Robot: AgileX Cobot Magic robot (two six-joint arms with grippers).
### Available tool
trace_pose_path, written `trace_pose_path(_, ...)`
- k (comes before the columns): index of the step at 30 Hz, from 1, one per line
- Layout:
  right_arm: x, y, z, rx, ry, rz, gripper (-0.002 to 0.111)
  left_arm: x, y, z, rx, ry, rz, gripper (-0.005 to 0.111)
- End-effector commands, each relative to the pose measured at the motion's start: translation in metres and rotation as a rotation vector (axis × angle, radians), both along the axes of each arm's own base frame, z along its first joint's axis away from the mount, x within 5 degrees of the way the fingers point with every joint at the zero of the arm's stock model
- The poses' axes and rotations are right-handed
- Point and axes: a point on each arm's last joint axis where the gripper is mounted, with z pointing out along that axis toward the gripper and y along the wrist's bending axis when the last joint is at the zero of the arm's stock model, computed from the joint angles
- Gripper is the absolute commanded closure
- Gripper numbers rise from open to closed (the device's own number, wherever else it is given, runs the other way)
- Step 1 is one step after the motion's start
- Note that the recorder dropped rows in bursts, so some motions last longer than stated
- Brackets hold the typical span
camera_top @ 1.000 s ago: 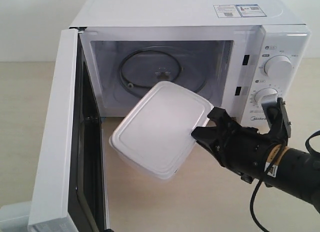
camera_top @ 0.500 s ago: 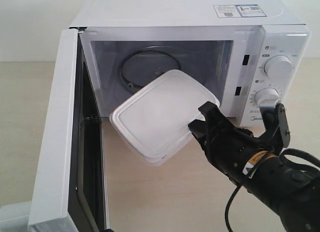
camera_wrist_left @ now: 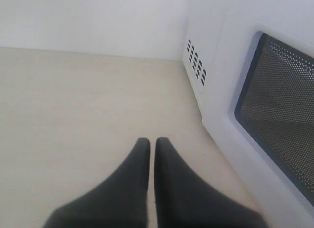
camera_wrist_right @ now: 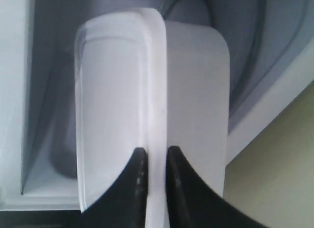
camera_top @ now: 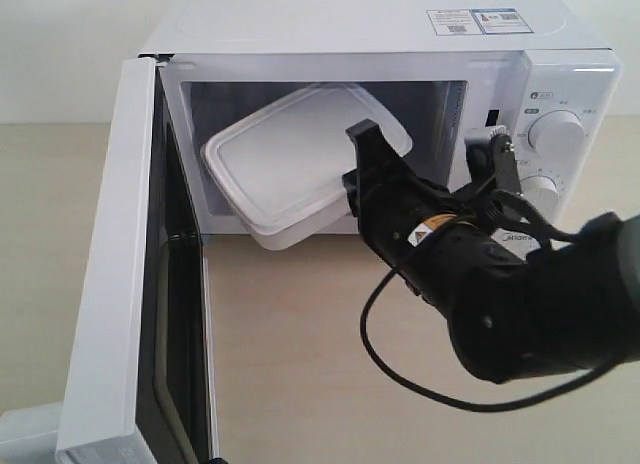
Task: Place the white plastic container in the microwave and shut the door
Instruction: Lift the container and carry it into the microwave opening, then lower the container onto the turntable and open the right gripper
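White plastic container [camera_top: 300, 164] sits tilted in the mouth of the microwave [camera_top: 350, 24], partly inside the cavity. It lies ahead of the right gripper [camera_top: 352, 179], long axis running from the gripper into the cavity, lid rim edge-on in the wrist view. Right gripper is clamped narrow on that lid rim at the near end; whether the box touches the cavity floor, can't tell. Left gripper [camera_wrist_left: 152, 142] has fingers together, empty, well above the desk [camera_wrist_left: 73, 105] just beside the open door [camera_top: 110, 264], so nearer for closing.
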Motion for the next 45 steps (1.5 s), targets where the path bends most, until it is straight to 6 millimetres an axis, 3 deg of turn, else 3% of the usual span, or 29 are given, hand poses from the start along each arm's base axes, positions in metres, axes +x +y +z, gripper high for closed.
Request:
trace_pose_path(1,0.016,0.016,-0.002,0.008,0.004,-0.017,0.108,0.0,0.0,-0.001,0.004,-0.001,0.003,0.102)
trace_pose_path(8,0.034,0.027,-0.008,0.043,0.021,-0.101,0.108,0.0,0.0,-0.001,0.003,-0.001,-0.008,0.102)
trace_pose_path(20,0.044,0.016,-0.002,0.026,0.014,-0.259,0.108,-0.001,-0.003,-0.001,0.003,-0.001,-0.057,0.102)
trace_pose_path(35,0.057,0.003,0.003,0.036,0.001,-0.307,0.108,-0.001,-0.003,-0.001,0.003,-0.001,-0.057,0.102)
trace_pose_path(45,0.076,0.024,0.0,0.045,0.013,-0.268,0.108,-0.001,-0.003,-0.001,0.003,-0.001,-0.057,0.102)
